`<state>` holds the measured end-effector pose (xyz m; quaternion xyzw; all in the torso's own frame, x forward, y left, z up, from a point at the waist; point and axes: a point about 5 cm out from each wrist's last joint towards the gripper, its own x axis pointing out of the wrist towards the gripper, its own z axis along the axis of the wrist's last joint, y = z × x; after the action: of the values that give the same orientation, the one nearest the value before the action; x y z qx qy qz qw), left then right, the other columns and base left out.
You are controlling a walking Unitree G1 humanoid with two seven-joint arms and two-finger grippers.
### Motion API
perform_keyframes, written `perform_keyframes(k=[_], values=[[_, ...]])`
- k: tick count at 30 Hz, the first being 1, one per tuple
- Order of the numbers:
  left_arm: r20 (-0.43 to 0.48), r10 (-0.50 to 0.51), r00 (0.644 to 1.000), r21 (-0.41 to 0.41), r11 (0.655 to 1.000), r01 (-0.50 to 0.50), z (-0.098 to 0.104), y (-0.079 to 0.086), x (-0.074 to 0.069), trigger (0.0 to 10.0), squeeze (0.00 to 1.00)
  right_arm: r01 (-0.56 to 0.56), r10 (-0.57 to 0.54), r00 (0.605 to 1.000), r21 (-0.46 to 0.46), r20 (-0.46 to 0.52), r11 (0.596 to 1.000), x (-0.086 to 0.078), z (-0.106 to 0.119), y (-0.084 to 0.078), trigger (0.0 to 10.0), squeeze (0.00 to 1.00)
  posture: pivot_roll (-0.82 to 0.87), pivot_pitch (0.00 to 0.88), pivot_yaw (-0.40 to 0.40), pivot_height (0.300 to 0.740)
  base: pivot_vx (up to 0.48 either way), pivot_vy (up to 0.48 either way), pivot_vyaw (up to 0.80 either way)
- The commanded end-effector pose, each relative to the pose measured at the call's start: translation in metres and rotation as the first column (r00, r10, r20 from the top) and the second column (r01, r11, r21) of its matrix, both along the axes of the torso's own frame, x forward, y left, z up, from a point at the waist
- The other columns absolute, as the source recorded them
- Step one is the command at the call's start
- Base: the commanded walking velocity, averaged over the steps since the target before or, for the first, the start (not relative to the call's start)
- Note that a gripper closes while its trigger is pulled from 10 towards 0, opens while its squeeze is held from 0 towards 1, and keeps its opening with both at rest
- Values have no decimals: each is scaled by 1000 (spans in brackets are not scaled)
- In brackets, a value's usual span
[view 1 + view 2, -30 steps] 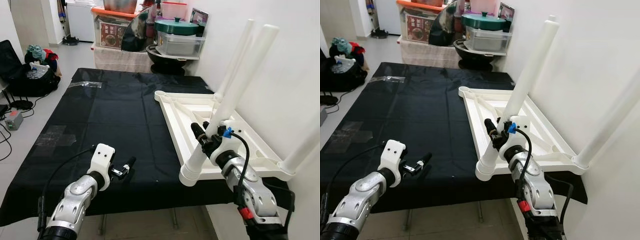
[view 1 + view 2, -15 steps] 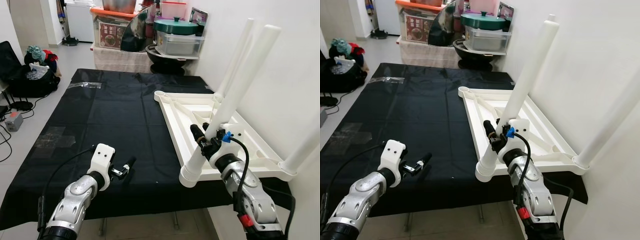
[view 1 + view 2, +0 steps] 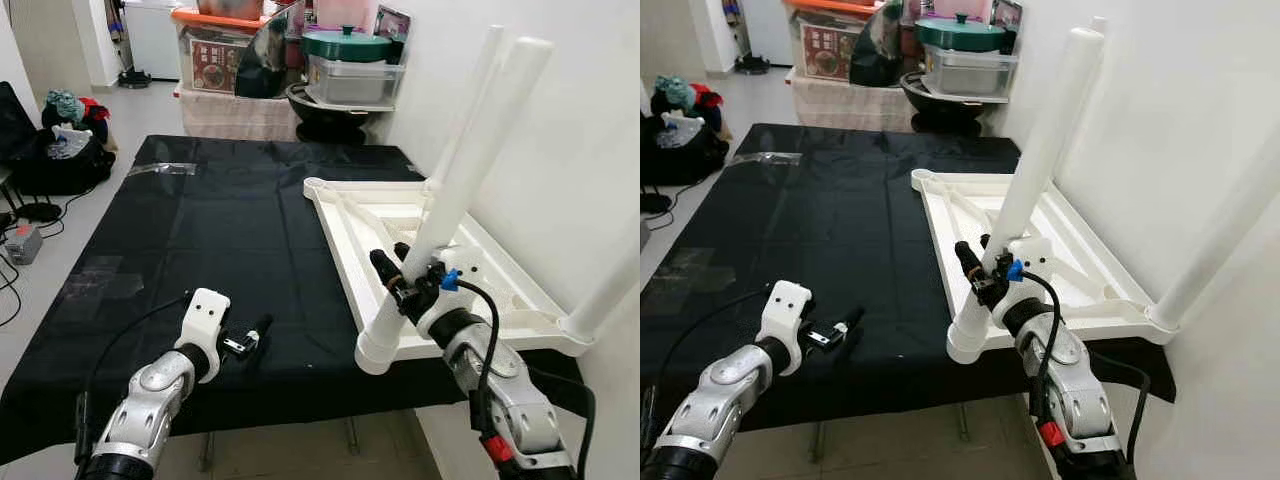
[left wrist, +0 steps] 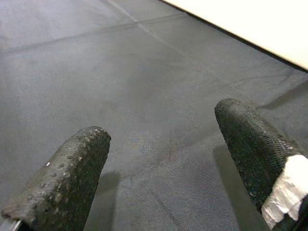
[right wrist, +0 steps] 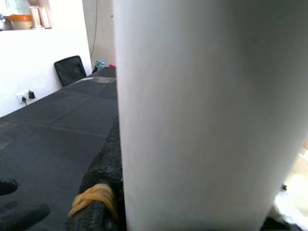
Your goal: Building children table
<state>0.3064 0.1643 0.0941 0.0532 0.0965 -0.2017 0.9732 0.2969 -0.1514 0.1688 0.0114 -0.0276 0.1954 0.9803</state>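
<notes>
Looking down, you have a black-covered work surface (image 3: 200,240) as your landmark. Left of it on the floor: a dark bag (image 3: 55,155) with clothes heaped on top, and one small grey box (image 3: 22,243) trailing cables.

Your left gripper (image 3: 252,335) hovers low over the cloth near its front edge, fingers apart, nothing between them; in the left wrist view the two textured fingertips (image 4: 72,178) frame bare cloth.

Beyond the far edge of the cloth, count the containers: one clear bin with an orange lid (image 3: 222,55), printed boxes inside it; one clear tub with a green lid (image 3: 352,70); a green pot lid with a knob on top of that tub; one pink-tinted tub (image 3: 345,15) behind, contents unreadable. A dark round basin (image 3: 330,115) sits under the green-lidded tub.

On the right half of the cloth lies the white children's table top (image 3: 350,215), upside down, ribs showing, its right side close to the wall. Three white legs are visible: one (image 3: 465,110) at the far side, one (image 3: 600,305) at the near right corner, and the leg in hand (image 3: 470,170).

Your right gripper (image 3: 398,275) is clamped on the lower part of that leg, which leans tilted with its flared foot end (image 3: 375,350) at the table top's front left edge. The right wrist view shows one finger (image 5: 103,183) pressed against the white tube.
</notes>
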Motion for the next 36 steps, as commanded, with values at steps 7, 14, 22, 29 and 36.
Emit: perform_keyframes(k=[7,14,22,29,36], values=[[-2,0,1000,9,1000,0,0,0,-1,10000,0,-73,40,979,-162,-198,984,-9,-46,7,10000,0,53,0,-113,740,0,0,0],[-3,-2,1000,6,1000,2,-1,-1,-1,10000,0,-109,69,978,-196,-198,975,-8,-44,14,10000,0,56,0,-119,740,0,0,0],[-7,3,1000,5,1000,-3,-2,0,-2,10000,0,-63,35,975,-122,-219,991,-6,-44,7,10000,0,55,0,-120,740,0,0,0],[-9,-2,1000,3,1000,2,-2,-1,-2,10000,0,54,-47,964,18,-263,998,-3,-48,-8,10000,0,49,0,-114,740,0,0,0],[-10,-2,1000,4,1000,2,-2,-1,-2,10000,0,98,-70,952,80,-297,992,-4,-56,-10,10000,0,52,0,-113,740,0,0,0]])
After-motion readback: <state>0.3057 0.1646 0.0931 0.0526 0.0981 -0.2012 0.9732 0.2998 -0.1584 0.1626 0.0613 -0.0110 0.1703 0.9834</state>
